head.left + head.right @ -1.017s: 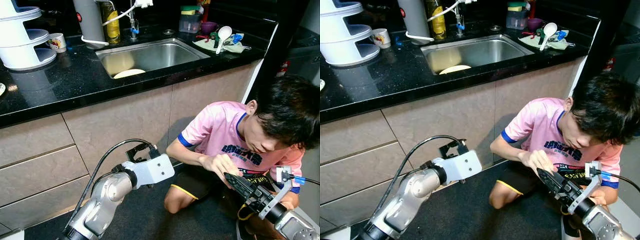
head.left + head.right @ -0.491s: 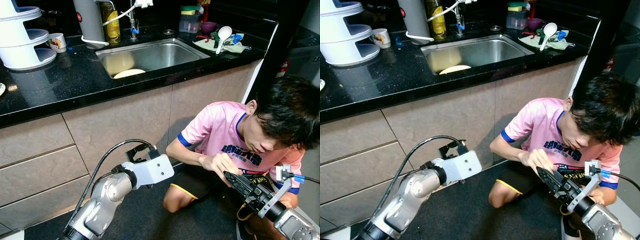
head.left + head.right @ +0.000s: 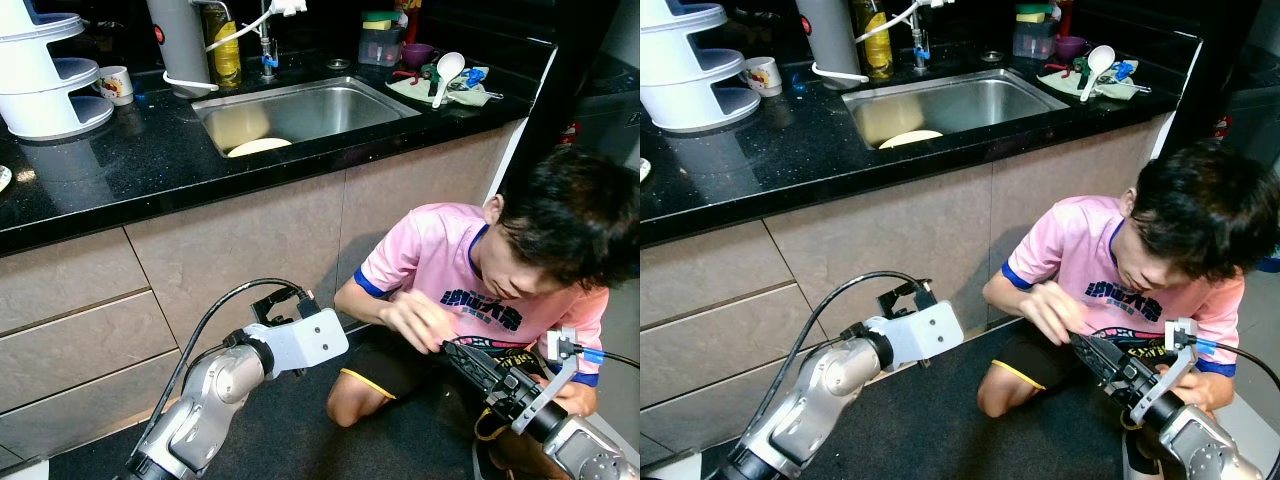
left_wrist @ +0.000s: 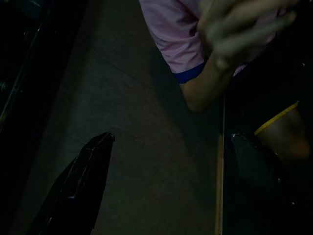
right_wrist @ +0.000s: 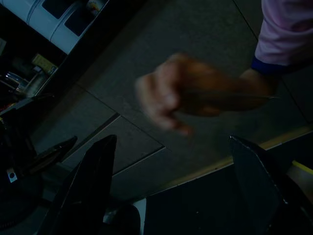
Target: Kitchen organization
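Note:
My right gripper [image 3: 452, 352] is held low at the right, over a dark floor mat, with its fingers apart in the right wrist view [image 5: 172, 141] and nothing between them. A crouching person in a pink shirt [image 3: 450, 270] holds a blurred hand [image 3: 415, 315] just beyond its fingertips. My left gripper [image 3: 280, 302] is raised in front of the beige cabinet [image 3: 230, 240], and it stands open in the left wrist view [image 4: 171, 138]. On the black counter are a steel sink [image 3: 345, 92] holding a pale plate [image 3: 258, 147], a mug [image 3: 115, 84] and a white tiered rack [image 3: 45, 75].
A white spoon [image 3: 445, 70] lies on a cloth at the counter's far right, beside small containers [image 3: 380, 40]. A grey cylinder [image 3: 178, 45] and a yellow bottle [image 3: 225, 50] stand behind the sink. Drawer fronts [image 3: 70, 330] are at the left. The person takes up the floor at the right.
The person's hand has lifted off my right gripper's fingers and now moves, blurred, just past their tips. Their head has shifted a little. My right gripper has moved slightly sideways; the left arm is still.

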{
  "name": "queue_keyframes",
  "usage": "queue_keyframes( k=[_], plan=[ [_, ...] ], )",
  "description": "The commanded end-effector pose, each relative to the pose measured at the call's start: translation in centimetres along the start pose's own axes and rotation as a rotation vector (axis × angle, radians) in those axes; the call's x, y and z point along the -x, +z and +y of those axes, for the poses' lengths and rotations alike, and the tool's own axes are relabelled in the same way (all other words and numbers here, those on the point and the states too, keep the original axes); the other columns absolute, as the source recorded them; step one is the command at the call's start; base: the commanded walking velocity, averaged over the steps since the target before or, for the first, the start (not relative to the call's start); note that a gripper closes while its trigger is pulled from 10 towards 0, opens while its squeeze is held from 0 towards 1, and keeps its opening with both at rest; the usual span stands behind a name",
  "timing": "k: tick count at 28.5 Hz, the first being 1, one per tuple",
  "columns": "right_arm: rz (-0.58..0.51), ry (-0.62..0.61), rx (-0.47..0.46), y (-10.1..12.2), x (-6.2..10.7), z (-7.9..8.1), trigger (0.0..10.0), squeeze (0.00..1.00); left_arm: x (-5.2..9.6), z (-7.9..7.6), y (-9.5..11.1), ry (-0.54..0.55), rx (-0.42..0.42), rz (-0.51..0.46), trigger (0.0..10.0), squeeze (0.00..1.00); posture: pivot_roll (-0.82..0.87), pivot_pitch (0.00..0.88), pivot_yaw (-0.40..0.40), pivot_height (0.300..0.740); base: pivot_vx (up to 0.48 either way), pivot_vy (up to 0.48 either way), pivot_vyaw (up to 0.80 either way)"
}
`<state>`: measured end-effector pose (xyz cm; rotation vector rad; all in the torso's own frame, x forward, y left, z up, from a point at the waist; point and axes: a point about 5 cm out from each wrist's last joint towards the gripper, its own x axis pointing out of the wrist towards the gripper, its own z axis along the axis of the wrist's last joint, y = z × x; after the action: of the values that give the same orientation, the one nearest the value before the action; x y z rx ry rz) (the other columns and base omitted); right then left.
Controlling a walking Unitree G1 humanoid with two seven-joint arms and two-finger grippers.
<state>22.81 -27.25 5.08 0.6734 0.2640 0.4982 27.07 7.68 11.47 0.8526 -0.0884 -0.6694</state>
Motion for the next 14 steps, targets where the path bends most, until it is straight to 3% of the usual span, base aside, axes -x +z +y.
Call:
queue_keyframes(
  k=[1,14],
  plan=[
    [0.008,0.002,-0.006,-0.41,-0.01,0.05,10.0,0.00,0.12,-0.35,-0.24,-0.010,-0.004,0.008,10.0,0.00,-0.05,0.000,-0.013,0.740,0.000,0.000,0.00],
    [0.017,0.010,-0.012,-0.80,-0.17,0.13,10.0,0.00,0.15,-0.58,-0.41,-0.012,-0.003,0.010,10.0,0.00,-0.05,0.000,-0.015,0.740,0.000,0.000,0.00]
  ],
)
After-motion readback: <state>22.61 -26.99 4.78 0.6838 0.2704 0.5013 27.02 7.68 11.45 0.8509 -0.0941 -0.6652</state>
